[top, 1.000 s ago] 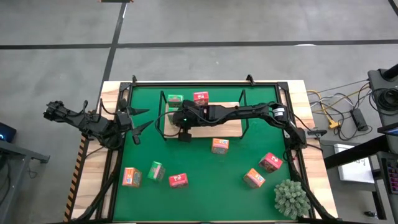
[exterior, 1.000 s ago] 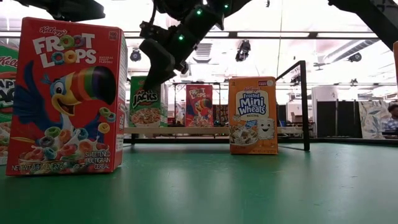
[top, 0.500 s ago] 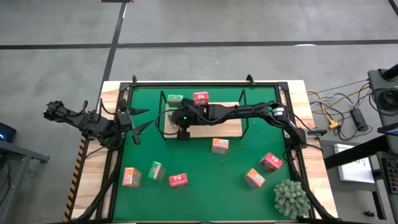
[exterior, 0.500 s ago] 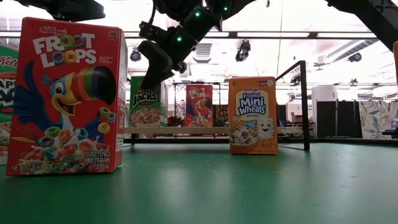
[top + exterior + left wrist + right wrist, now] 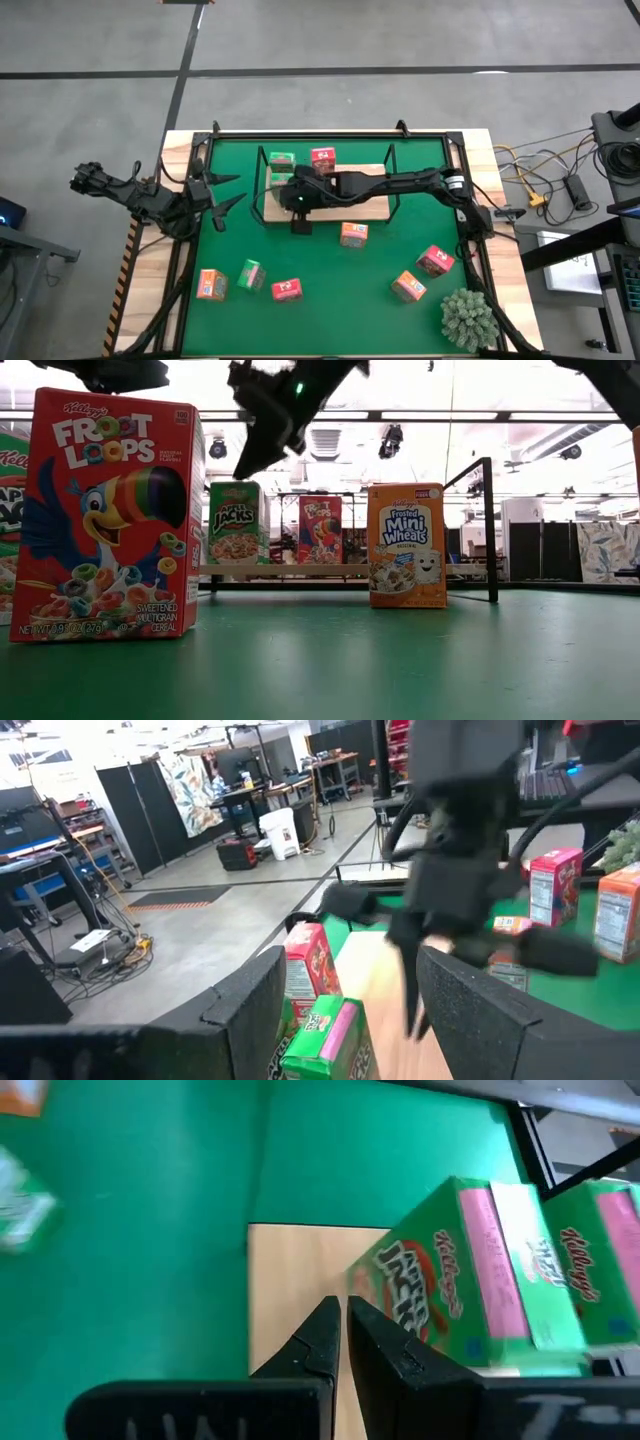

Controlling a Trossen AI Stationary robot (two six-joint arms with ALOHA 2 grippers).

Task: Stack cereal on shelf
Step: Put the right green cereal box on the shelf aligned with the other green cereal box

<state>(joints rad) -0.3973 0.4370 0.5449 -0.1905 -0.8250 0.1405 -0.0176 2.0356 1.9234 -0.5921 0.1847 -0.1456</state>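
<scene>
Shelf (image 5: 365, 208): flat light-wood board with thin black wire frame at its ends, upper centre of the high view. I count one green Apple Jacks box (image 5: 282, 160) and one red Froot Loops box (image 5: 322, 157) standing along its far edge, and a second green box in front of the first, at the left end; the rest of the board is bare wood.

Right gripper (image 5: 299, 224): I have it over the shelf's left end, at the board's near edge, fingers pressed together on nothing. In its wrist view the dark tips sit just beside a green Apple Jacks box (image 5: 470, 1275), apart from it as far as I can judge; that picture is blurred.

Left gripper (image 5: 222, 203): parked over the mat's left margin, fingers spread, empty.

Loose cereal on the green mat (image 5: 330, 270), a smooth matte surface:
- orange Mini Wheats box (image 5: 353, 234), centre, just below the shelf
- orange box (image 5: 210, 284), green box (image 5: 251, 274), red box (image 5: 287, 290), lower left
- red box (image 5: 434, 260), orange box (image 5: 408, 286), lower right

Open room: wide bare mat between the lower-left and lower-right groups.

Spiky grey-green plant (image 5: 468, 319): lower right corner, on the green mat.
</scene>
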